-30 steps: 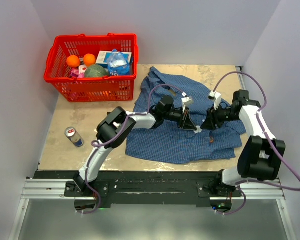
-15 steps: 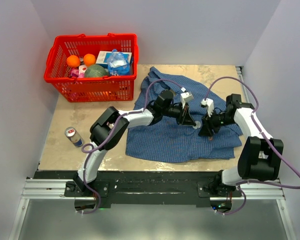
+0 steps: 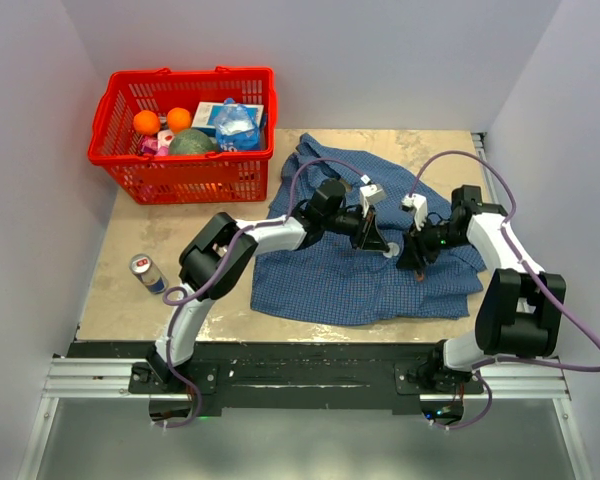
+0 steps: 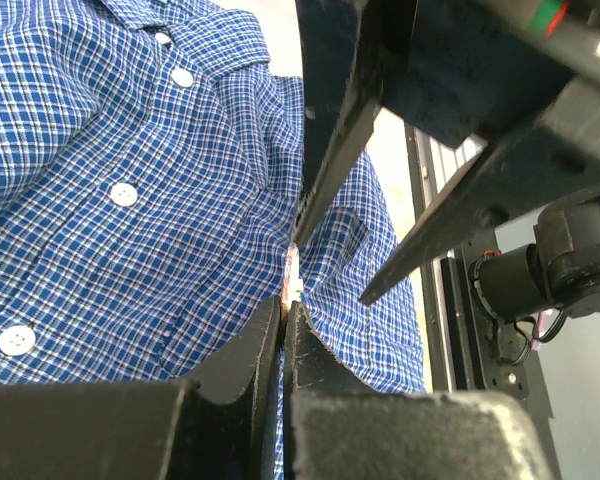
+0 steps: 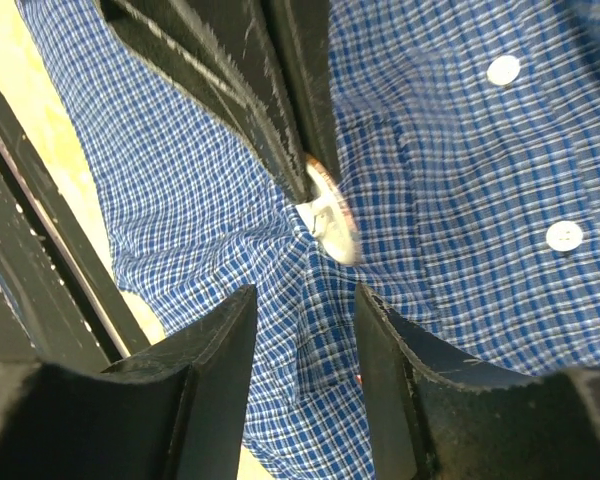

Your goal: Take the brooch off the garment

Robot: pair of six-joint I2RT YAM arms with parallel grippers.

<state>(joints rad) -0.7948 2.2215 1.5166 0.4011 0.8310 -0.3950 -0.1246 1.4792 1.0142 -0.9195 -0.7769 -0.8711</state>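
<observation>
The brooch shows from above as a pale disc at the left gripper's tips; the left gripper grips it. The shirt is spread over the table. The left gripper is pinched tight on this pale disc, and the cloth puckers toward that spot. The right gripper has its fingers set moderately apart, straddling the raised fold just below the disc and holding nothing. The two grippers' tips nearly meet. A red basket stands at the far left.
</observation>
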